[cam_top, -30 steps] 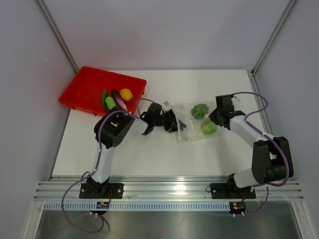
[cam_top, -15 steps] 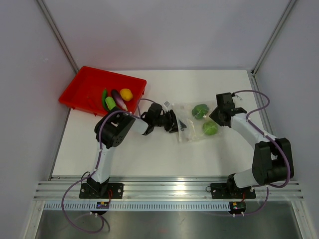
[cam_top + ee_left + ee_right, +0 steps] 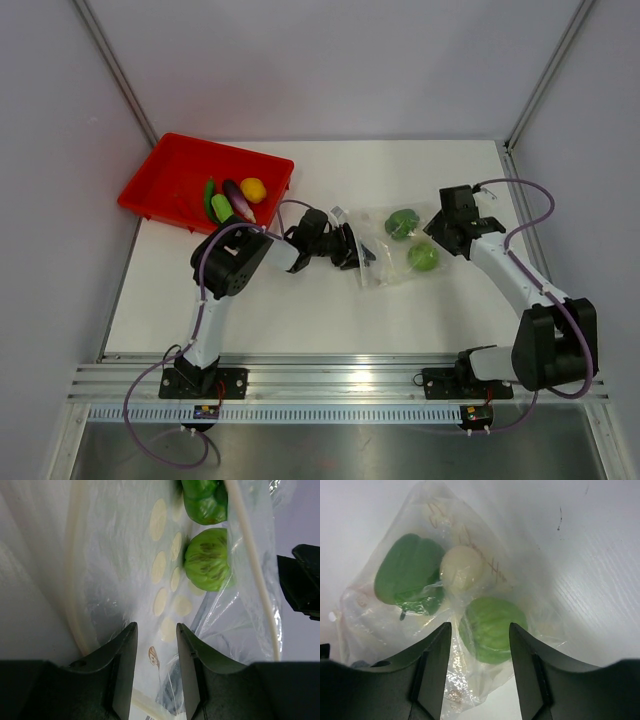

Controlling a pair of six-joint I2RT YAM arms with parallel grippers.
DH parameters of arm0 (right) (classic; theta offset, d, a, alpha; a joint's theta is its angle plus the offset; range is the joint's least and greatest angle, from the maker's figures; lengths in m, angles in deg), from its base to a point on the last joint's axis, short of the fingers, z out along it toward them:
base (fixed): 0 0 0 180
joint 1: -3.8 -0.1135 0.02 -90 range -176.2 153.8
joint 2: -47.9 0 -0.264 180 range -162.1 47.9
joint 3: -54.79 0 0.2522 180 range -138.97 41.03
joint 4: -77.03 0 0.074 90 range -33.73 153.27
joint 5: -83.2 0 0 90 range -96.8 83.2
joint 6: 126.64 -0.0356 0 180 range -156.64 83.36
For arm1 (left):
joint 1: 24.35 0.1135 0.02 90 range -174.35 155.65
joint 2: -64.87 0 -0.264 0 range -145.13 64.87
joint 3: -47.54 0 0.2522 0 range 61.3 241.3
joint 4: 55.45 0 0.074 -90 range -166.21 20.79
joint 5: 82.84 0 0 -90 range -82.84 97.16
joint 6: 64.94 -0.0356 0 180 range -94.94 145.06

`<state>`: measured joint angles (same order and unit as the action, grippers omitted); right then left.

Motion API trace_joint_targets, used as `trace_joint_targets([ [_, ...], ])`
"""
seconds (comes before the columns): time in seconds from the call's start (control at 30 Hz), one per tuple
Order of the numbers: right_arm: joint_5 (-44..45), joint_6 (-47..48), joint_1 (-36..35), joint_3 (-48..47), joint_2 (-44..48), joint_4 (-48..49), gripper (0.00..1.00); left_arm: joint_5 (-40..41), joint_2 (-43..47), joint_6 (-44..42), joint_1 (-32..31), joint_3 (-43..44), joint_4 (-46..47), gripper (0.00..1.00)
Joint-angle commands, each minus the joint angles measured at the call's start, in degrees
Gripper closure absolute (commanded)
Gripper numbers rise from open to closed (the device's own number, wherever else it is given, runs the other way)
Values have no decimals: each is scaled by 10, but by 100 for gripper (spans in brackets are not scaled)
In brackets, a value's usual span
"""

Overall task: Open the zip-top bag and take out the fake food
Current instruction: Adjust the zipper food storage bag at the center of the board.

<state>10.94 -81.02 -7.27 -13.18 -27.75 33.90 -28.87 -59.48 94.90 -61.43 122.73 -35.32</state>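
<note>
mid-table, the zip-top bag (image 3: 385,245) lies between the two arms. inside it are a green pepper (image 3: 402,223), a round green piece (image 3: 422,257) and a pale piece (image 3: 462,567). the left gripper (image 3: 348,250) is part open and empty at the bag's left end. the right gripper (image 3: 438,236) hangs spread and empty just beside the right end. other toys (image 3: 230,200) sit in the red tray (image 3: 160,165). a firm left pinch looks essential, and the right jaws should close on plastic alone, clear of the toys.

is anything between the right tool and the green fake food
Yes: the clear film of the zip-top bag lies over the round green piece and green pepper below the right tool. Nothing else visible intervenes.
</note>
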Motion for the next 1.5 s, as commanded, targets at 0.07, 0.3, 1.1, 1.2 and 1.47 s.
trace_joint_targets([
  [0.07,-2,-19,3,18,-50,10,46,-12,26,-10,-4,10,17,60],
  [0.3,-152,-72,3,64,-111,126,50,-11,26,-8,-17,14,17,58],
  [1.1,-242,-67,3,75,-114,174,93,-34,11,23,-42,25,93,37],
  [1.2,-256,-68,3,76,-115,184,96,-33,12,22,-48,26,90,37],
  [1.47,-262,-69,3,72,-128,196,100,-20,21,-4,-60,37,43,32],
])
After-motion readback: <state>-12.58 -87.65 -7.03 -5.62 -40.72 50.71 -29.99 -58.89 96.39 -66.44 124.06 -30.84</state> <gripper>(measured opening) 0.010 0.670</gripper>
